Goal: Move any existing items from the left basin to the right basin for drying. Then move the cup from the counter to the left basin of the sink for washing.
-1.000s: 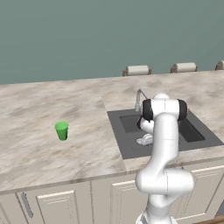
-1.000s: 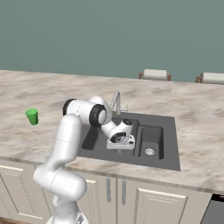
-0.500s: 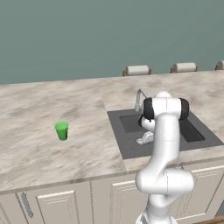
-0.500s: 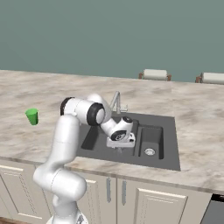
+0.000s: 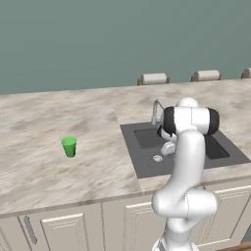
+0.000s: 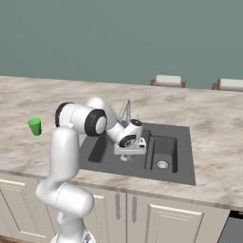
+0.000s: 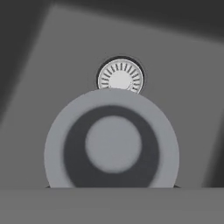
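Grey round item (image 7: 112, 144) looks about gripper-wide, light, slippery | gripper (image 6: 129, 151) low in left basin (image 6: 97, 151) | lift it over to right basin | finger gap: cannot tell

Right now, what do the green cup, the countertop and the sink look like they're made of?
The cup looks like plastic: flat, bright green, matte, no glints. The counter looks like polished stone, with beige-and-grey marbled veining. The sink looks like dark grey matte composite or coated metal; its even, dull surface leaves that open. Its faucet appears to be silvery metal.

No text, label, brand, number or sign can be read on anything near the gripper or elsewhere in these views.
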### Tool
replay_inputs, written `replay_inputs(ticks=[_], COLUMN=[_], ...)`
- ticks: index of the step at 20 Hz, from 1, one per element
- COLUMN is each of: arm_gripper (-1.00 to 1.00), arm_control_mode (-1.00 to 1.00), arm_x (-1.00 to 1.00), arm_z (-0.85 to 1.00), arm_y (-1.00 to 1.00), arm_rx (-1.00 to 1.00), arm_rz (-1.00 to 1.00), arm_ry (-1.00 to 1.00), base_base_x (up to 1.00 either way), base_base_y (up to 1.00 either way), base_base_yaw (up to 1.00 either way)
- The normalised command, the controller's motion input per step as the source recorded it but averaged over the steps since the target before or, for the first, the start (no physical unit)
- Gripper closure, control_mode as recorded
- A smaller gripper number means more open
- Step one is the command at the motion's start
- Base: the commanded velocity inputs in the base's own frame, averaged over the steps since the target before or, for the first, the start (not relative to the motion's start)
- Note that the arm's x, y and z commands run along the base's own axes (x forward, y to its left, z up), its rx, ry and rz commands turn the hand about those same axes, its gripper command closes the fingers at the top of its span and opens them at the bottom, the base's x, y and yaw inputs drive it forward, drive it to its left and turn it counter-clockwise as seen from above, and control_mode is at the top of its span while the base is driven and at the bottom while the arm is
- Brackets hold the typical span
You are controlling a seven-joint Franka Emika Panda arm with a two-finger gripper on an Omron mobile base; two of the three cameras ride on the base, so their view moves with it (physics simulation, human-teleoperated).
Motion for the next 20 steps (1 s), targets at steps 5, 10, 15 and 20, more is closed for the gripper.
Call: replay_inputs(ticks=[5, 10, 15, 20], arm_gripper=[1.00, 1.00, 1.00, 1.00], arm_control_mode=[-1.00, -1.00, -1.00, -1.00], arm_x=[-0.56, -0.59, -0.44, -0.29], arm_z=[0.57, 0.67, 0.76, 0.74], arm_y=[-0.02, -0.07, -0.18, -0.24], arm_rx=[0.00, 0.00, 0.00, 0.00], arm_rz=[0.00, 0.00, 0.00, 0.00], arm_ry=[-0.10, -0.04, 0.00, 0.00], base_base_x=[0.00, 0.00, 0.00, 0.00], base_base_y=[0.00, 0.00, 0.00, 0.00], base_base_yaw=[0.00, 0.00, 0.00, 0.00])
